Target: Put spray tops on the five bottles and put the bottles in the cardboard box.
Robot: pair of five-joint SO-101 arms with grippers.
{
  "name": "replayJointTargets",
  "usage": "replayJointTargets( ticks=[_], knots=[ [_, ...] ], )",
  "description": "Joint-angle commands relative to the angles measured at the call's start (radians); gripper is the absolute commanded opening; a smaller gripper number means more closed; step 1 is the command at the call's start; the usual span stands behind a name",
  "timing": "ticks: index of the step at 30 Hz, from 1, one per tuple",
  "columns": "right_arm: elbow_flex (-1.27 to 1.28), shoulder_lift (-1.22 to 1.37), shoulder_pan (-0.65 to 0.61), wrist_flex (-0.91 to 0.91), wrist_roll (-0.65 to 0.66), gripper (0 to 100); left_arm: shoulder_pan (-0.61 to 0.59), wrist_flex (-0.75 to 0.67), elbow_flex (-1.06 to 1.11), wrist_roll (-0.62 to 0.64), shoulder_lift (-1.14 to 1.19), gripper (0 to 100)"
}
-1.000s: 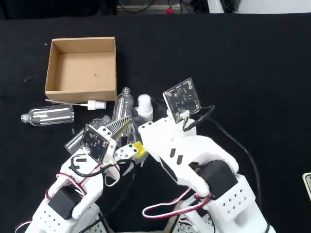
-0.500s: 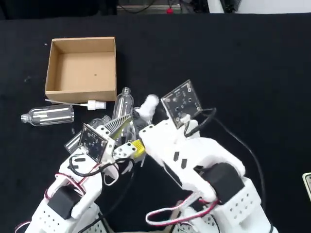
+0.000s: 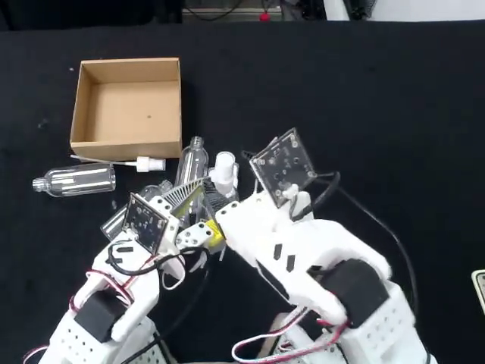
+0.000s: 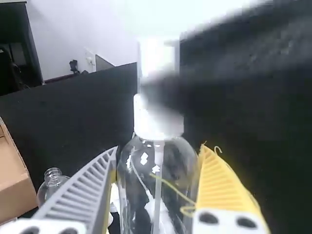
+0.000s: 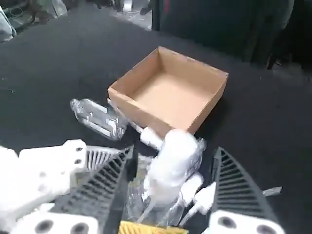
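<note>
Left wrist: shows the left pincer (image 4: pixel 158 151) clenched on an upright bottle (image 4: pixel 156 187), grey jaw on one side, yellow on the other; shows a white top (image 4: pixel 158 122) sitting on its neck, tube hanging down inside; cannot tell whether merely seated or screwed home; beyond, an open bottle (image 4: pixel 52 178) and a corner of the box (image 4: pixel 9 180)

Right wrist: finds the right pincer (image 5: pixel 173 153) released, jaws spread astride the top with a gap on each flank; risks, at a guess, snagging the top on a jaw and tipping it off if lifted off-line; risks levering the bottle askew in the left grip if pressed from one side; risks shedding a half-seated top on the way to the box

High: places the box at the far left of the table (image 3: pixel 379 91), open and holding nothing, no bottle yet inside; puts a loose bottle (image 3: pixel 76 180) and a spare top (image 3: pixel 148 163) flat just before its front wall, the open bottle beside them and near the pincers; as for the gripped bottle, nothing inside but the tube, no liquid to be seen
</note>
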Motion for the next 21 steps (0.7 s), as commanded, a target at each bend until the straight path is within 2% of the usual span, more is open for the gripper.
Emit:
replayJointTargets(
  ticks=[1, 5, 11, 18, 21],
  knots=[
    [-0.127, -0.021, -0.009, -0.003, -0.002, 16.9, 0.001, -0.008, -0.015, -0.006, -0.014, 9],
    [-0.203, -0.019, 0.046, 0.0, -0.002, 5.9, 0.001, -0.008, -0.015, -0.006, -0.014, 9],
    [-0.269, -0.012, 0.199, 0.003, -0.002, 5.7, -0.005, -0.003, -0.039, -0.005, -0.014, 9],
    [-0.202, -0.01, 0.508, -0.003, -0.009, 5.7, -0.165, 0.006, -0.153, -0.005, -0.006, 9],
    [-0.105, -0.01, 0.569, -0.005, -0.008, 5.7, -0.217, 0.057, -0.226, -0.005, -0.005, 9]
  ],
)
